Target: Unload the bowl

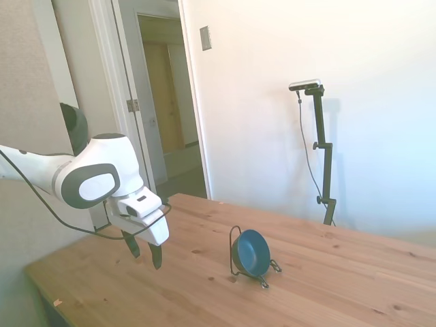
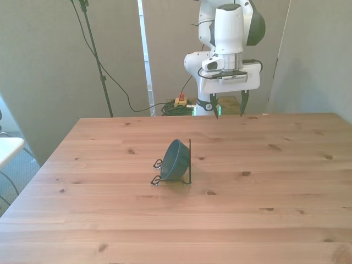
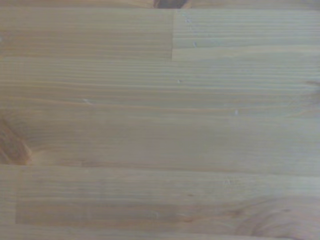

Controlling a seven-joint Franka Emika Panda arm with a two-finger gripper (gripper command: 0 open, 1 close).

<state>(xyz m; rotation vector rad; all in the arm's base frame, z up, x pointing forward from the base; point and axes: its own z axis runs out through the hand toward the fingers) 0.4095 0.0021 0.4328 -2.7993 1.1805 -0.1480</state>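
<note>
1. One white arm [image 1: 88,178] hangs its gripper [image 2: 229,105] above the table's far edge, dark fingers [image 1: 156,255] spread apart and holding nothing.
2. Near the table's middle, well apart from the gripper, a smooth round dark teal bowl [image 1: 251,253] stands tilted on edge in a thin black wire stand [image 2: 188,160].
3. Only knotty wooden table [image 3: 160,125] planks fill the wrist view.

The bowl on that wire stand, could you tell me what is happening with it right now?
Nothing holds it yet. The dark blue bowl sits tilted on its side in a thin black wire stand mid-table. The white arm's claw hangs open and empty above the wooden table, well apart from the bowl.
</note>
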